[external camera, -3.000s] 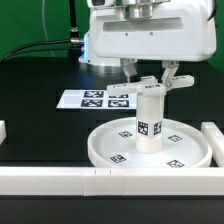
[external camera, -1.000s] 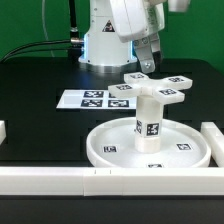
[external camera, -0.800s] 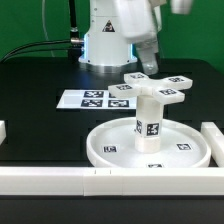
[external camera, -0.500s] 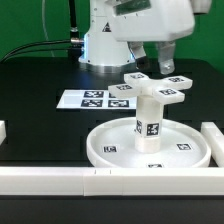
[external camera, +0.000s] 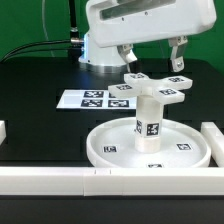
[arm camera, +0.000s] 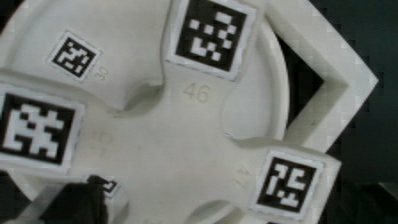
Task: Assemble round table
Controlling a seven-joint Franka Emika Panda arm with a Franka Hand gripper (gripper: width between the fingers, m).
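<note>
The large rimmed disc (external camera: 108, 148) lies on the black table. The short cylinder (external camera: 150, 122) stands upright on its central hub. The cross-shaped piece (external camera: 155, 86) sits on top of the cylinder. My gripper (external camera: 152, 57) hovers just above the cross, open, with one finger (external camera: 126, 55) and the other (external camera: 178, 53) spread wide and touching nothing. In the wrist view the cross (arm camera: 196, 110) with its tags fills the picture from close up, and one dark fingertip (arm camera: 71, 200) shows at the edge.
The marker board (external camera: 92, 98) lies behind the disc. Long white bars lie along the front (external camera: 60, 180), at the exterior view's right (external camera: 212, 135) and at its left edge (external camera: 3, 130). The arm's base (external camera: 100, 45) stands at the back.
Three seconds ago the fingers were down at the cross on the cylinder. Since then the gripper has let go, risen and turned. It now hangs tilted above the cross with its fingers wide apart.
</note>
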